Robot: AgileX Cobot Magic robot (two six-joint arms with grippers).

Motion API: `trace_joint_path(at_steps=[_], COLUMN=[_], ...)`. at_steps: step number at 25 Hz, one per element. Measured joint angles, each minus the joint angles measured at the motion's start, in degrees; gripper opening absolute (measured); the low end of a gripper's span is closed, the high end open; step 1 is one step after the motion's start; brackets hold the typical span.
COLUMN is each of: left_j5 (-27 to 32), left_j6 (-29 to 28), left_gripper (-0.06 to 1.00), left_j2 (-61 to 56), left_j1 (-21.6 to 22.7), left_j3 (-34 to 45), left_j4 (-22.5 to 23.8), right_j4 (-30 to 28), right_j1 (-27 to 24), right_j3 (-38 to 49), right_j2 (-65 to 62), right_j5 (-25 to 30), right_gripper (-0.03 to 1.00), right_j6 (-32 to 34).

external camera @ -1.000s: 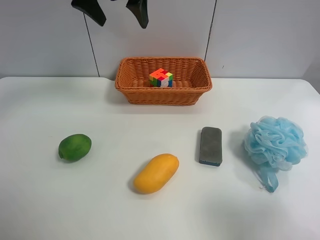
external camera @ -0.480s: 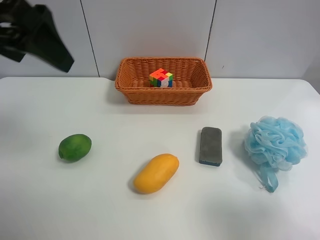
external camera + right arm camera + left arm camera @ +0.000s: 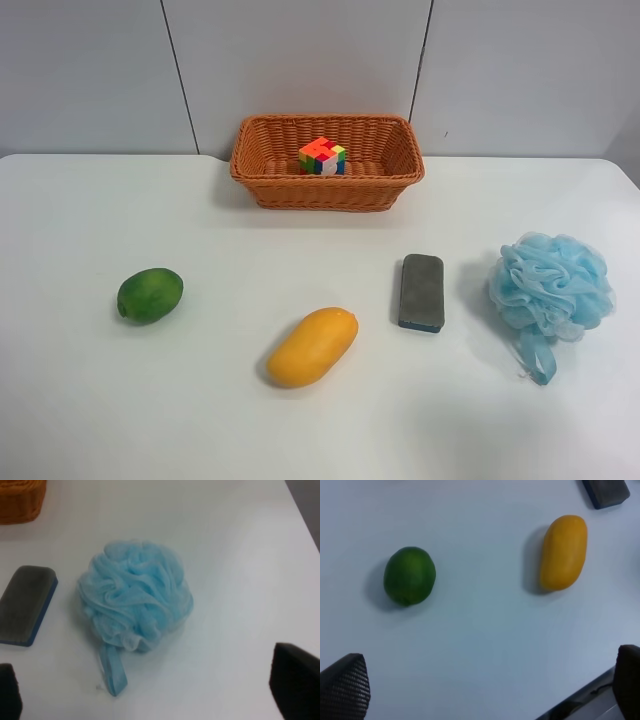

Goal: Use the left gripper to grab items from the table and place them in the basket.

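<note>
Puzzle cube [image 3: 322, 156] sits in the basket [image 3: 262, 178] at the far side of the table [image 3: 80, 400]; green fruit [image 3: 409, 575], mango [image 3: 563, 552], grey pad [image 3: 421, 291] and bath puff [image 3: 136, 596] lie on the table, well apart. Left gripper [image 3: 485, 685] hangs above fruit and mango, fingers spread wide, grasping nothing. Right gripper [image 3: 150, 690] likewise spread over the puff. Risk: both fruits are rounded and smooth, so an off-centre pinch may roll or squirt them away.
</note>
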Motion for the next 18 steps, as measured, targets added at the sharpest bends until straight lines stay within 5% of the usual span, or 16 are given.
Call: trace_joint_path(at_steps=[10, 18], left_j5=[-2.59, -4.83], left_j6=[6.76, 7.07], left_gripper=[0.99, 0.99], left_j2=[-17.16, -28.54], left_j1=[15.88, 21.8], left_j3=[17.09, 21.96], left_j4=[-0.45, -1.26], right_j4=[0.0, 0.0], right_j1=[0.0, 0.0], right_j3=[0.0, 0.0], right_j2=[0.0, 0.0], right_j5=[0.0, 0.0], right_gripper=[0.99, 0.99], right_j6=[0.0, 0.0])
